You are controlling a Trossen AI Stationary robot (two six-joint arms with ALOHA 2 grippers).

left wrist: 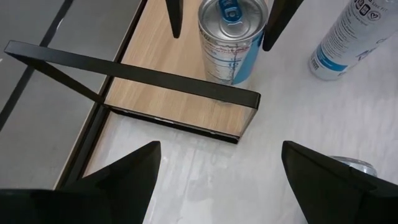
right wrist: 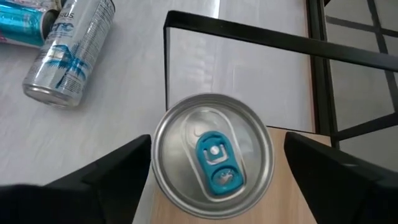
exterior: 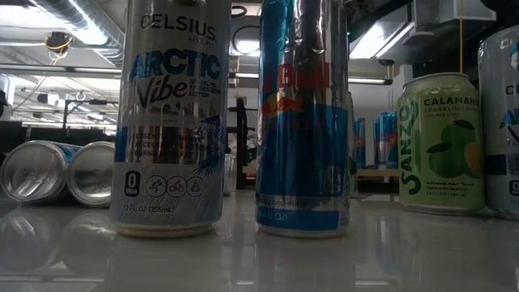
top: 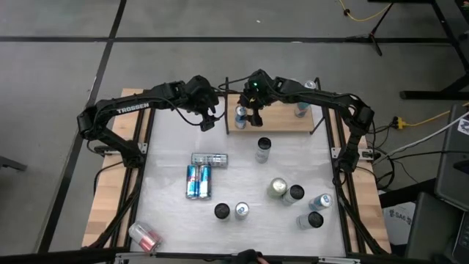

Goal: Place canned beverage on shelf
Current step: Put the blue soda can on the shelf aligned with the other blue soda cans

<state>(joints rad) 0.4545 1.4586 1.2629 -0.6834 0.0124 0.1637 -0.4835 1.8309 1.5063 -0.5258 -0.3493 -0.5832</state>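
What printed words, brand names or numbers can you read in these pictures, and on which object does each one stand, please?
"TROSSEN": left arm, high view.
"CELSIUS", "ARCTIC Vibe", "0", "12 FL OZ (355mL)": white can, low view.
"SANZO", "CALAMANSI", "SPARKLING WATER": green can.
Blue can: "Red Bull", and "FL OZ" near its foot, are readable.
Fine print on the shelf can, left wrist view: too small to read.
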